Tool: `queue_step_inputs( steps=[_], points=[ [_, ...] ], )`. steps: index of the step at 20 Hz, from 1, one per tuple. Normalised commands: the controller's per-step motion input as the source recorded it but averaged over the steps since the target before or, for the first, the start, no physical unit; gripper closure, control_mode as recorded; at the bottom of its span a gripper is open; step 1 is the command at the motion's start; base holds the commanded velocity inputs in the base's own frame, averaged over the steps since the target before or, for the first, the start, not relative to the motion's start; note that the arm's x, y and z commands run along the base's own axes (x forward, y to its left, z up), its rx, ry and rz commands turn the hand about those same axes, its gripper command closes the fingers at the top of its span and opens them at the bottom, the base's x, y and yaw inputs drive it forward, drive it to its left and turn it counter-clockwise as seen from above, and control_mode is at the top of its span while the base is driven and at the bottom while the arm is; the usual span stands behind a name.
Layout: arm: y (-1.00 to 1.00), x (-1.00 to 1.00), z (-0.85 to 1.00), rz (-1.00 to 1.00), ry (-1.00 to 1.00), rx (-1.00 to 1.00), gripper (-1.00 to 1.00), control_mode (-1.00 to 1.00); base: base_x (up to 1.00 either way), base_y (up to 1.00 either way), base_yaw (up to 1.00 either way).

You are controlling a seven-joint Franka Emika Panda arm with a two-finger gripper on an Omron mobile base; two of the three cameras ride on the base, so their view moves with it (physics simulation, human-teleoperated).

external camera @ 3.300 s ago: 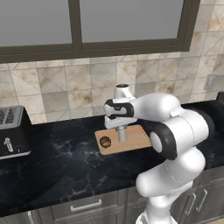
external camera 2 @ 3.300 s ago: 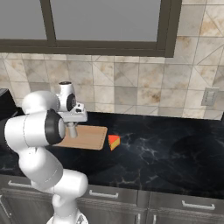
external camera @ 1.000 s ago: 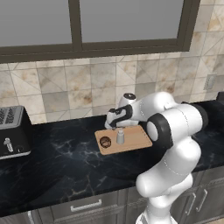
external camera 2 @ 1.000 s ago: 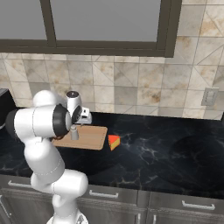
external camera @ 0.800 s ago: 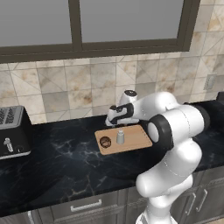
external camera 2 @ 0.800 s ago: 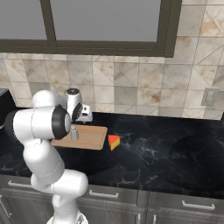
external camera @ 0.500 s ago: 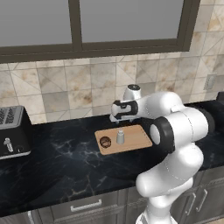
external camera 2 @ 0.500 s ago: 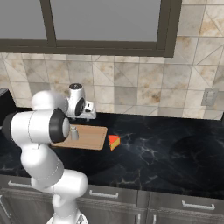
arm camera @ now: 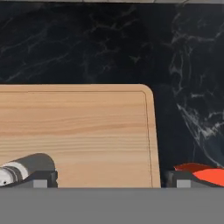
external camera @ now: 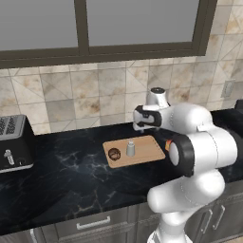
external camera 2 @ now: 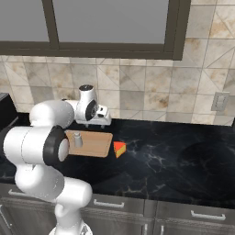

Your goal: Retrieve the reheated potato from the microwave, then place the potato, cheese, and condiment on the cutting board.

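Black marble counter point(external camera: 66, 171) under tiled backsplash and dark-framed window; black toaster point(external camera: 13, 142) far left. Cutting board point(external camera: 134, 151) mid-counter, carrying potato point(external camera: 114, 154) and condiment shaker point(external camera: 130, 148), upright, just beside each other, apart. Cheese wedge point(external camera 2: 119, 148) off the board, on bare counter just past its right edge; from the hand camera, red-orange corner of cheese point(arm camera: 199, 172) low right, shaker point(arm camera: 19, 170) low left, board point(arm camera: 87, 131) between. Gripper point(external camera: 141, 124) above the board's rear edge, jaws spread wide, nothing held; finger tips point(arm camera: 43, 178) standing wide apart.

Two of three items placed, by the look of it; cheese remaining. Risks on the next reach: wedge small and sloped, likely to squirt sideways or tip if pinched on the slanted faces; low approach could clip board edge and shift it; swing across the board could topple the shaker or roll the potato off.
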Motion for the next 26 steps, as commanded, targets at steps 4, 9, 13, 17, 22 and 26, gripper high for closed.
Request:
queue_step_inputs(
  steps=[4,9,13,17,22,26],
  points=[
    [-0.64,-0.42,-0.01,-0.06,0.02,-0.07,-1.0,-1.0,0.0,0.0,0.0],
    [-0.58,-0.44,-0.02,-0.05,0.0,-0.03,-1.0,-1.0,0.0,0.0,0.0],
    [-0.59,-0.33,0.0,-0.04,0.0,0.0,-1.0,-1.0,0.0,0.0,0.0],
    [-0.42,-0.13,-0.07,-0.06,0.0,0.0,-1.0,-1.0,0.0,0.0,0.0],
    [-0.1,0.02,-0.13,-0.06,0.0,0.0,-1.0,-1.0,0.0,0.0,0.0],
    [0.1,0.12,-0.15,-0.04,0.0,0.01,-1.0,-1.0,0.0,0.0,0.0]
  ],
)
